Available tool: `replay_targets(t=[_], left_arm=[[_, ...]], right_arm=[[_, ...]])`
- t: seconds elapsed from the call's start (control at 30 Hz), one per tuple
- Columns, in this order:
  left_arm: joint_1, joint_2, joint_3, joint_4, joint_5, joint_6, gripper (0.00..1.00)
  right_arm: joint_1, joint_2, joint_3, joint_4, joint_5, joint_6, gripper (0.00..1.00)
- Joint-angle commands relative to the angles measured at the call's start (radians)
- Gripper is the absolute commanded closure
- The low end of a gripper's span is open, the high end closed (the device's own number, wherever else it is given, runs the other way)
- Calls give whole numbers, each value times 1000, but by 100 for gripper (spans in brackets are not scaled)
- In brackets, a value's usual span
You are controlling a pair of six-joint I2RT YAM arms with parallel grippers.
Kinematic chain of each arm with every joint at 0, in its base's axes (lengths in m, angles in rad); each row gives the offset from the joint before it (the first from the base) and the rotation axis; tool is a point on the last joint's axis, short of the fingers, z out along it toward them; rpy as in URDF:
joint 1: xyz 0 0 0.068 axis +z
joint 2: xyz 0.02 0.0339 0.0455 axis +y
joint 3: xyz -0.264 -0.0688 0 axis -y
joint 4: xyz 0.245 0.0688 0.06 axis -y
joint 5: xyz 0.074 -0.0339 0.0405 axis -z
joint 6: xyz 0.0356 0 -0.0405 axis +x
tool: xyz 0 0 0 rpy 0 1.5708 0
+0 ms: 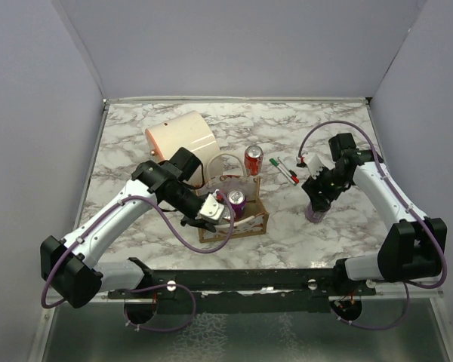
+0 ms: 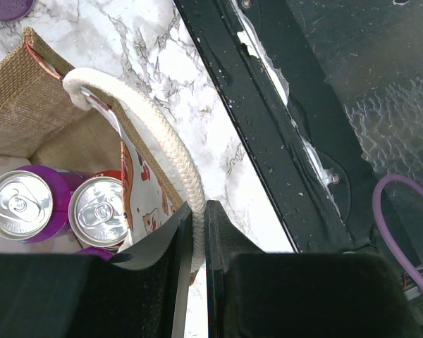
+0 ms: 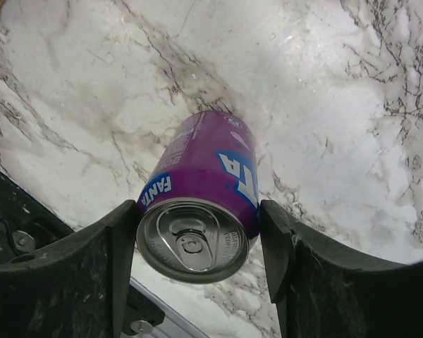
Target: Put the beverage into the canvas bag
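Right gripper (image 3: 196, 239): jaws clamped on can (image 3: 204, 186), axis upright, counter (image 1: 287, 241) right side.
Bag (image 1: 260, 219): well apart, left of can, mouth up.
Left gripper (image 2: 197, 239): jaws narrow, pinching handle (image 2: 173, 151).

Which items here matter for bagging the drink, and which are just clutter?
Job: purple Fanta can, clasped by the right gripper; canvas bag, its handle pinched by the left gripper.
Clutter: cream cylinder, red can, markers; second purple can, already in the bag.
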Motion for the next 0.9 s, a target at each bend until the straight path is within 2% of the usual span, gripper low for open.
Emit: replay_targets(t=[0.0,0.13,0.23,0.43,0.87], left_arm=[[8,-25,17,-1,5,12,86],[8,-38,-9,13,31,1,86],[9,-54,-31,27,40,-5,86],[14,-71,-45,34,42,-17,85],[20,-70,-41,37,38,-24,83]], right_arm=[[-3,22,-16,120,-35,32,32],[-3,-3,-46,124,-27,23,10],[-3,-21,-64,121,-17,14,0],[-3,-45,-67,128,-5,25,3],[-3,-96,-95,139,47,29,17]])
